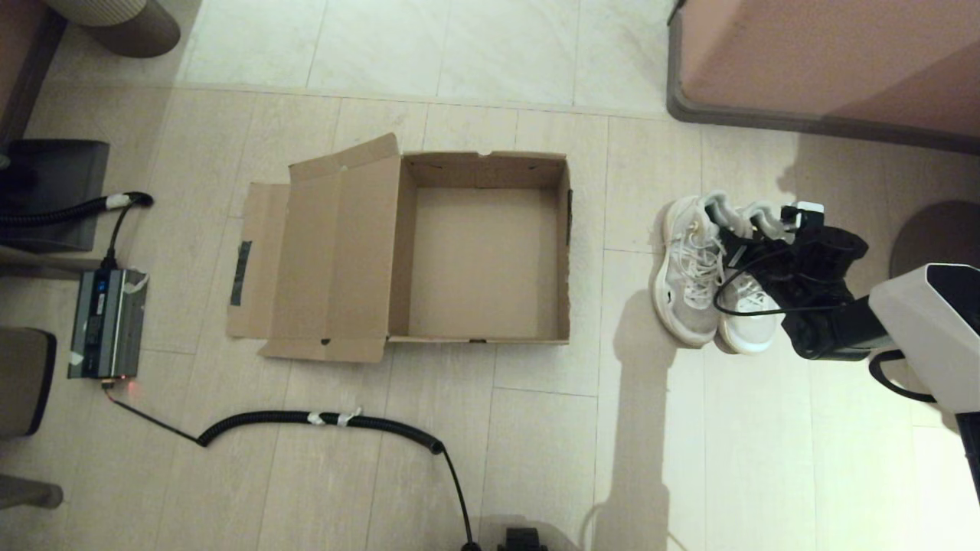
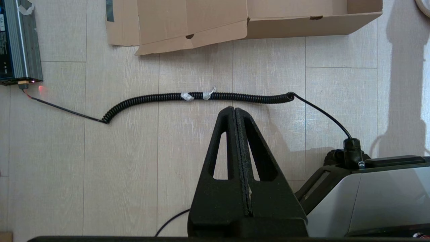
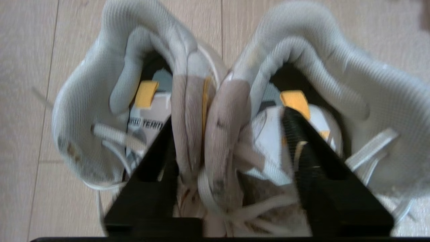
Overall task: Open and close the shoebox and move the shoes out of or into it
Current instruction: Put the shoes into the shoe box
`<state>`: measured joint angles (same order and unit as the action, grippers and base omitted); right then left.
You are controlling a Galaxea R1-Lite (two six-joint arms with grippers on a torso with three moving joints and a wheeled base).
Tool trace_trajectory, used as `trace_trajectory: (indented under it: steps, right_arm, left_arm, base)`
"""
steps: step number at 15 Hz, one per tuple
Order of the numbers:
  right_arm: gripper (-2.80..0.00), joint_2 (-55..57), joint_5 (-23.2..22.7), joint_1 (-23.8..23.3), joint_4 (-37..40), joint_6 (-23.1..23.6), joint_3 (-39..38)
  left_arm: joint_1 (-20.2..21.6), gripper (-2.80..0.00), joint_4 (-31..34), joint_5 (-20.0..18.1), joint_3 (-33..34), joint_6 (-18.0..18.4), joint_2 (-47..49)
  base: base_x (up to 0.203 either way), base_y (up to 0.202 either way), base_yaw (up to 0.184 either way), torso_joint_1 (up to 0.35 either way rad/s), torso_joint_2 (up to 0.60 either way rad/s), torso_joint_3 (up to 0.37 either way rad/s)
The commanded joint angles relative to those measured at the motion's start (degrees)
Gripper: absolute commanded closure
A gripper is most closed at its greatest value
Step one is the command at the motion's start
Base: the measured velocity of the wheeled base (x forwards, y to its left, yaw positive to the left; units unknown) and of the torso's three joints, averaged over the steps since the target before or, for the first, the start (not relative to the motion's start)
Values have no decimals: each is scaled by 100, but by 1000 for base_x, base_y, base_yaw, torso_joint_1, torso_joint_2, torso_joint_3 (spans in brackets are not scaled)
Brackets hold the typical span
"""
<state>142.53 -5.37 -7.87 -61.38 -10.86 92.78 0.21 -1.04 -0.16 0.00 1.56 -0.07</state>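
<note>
The brown cardboard shoebox (image 1: pixel 564 252) lies open and empty on the floor. Its lid (image 1: pixel 337 252) is folded flat to the left, with the dark tape strip (image 1: pixel 240 272) on the edge flap. The box's near wall (image 2: pixel 302 27) also shows in the left wrist view. The two white sneakers (image 1: pixel 689 268) stand side by side on the floor to the right of the box. My right gripper (image 1: pixel 754 229) is open over their heels. One finger is inside each shoe, and the two inner grey-beige collars (image 3: pixel 215 127) sit between the fingers. My left gripper (image 2: pixel 234 109) hangs shut and empty well above the floor in front.
A black coiled cable (image 1: pixel 321 419) runs across the floor in front of the box to a grey power unit (image 1: pixel 106 321) at the left. Pink furniture (image 1: pixel 827 61) stands at the back right. A dark round object (image 1: pixel 938 237) is beside the right arm.
</note>
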Motion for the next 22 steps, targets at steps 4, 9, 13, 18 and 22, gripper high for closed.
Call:
trace_trajectory:
  steps: [4,9,13,18,22]
  right_arm:
    - [0,-67,367,137,140,-3,14]
    - [0,-639,570,140,590,-80,-414]
    - [0,-848,581,45,610,-128,-609]
    - [0,-1857,566,8,668,-133,-1134]
    - [0,-2468,530,5,671,-146,-1601]
  left_arm:
    - [-1,0,3,-21,44,65,13]
    - [-12,0,40,-76,-383,222,21]
    - [-57,0,704,-110,-2690,-40,1388]
    - [-123,0,1160,-103,-4189,-1153,4929]
    - [-9,0,-118,-307,-4513,-1927,7904]
  base:
    - [0,0,0,0,0,0]
    - [0,0,0,0,0,0]
    - [0,0,0,0,0,0]
    - [0,0,0,0,0,0]
    - [0,0,0,0,0,0]
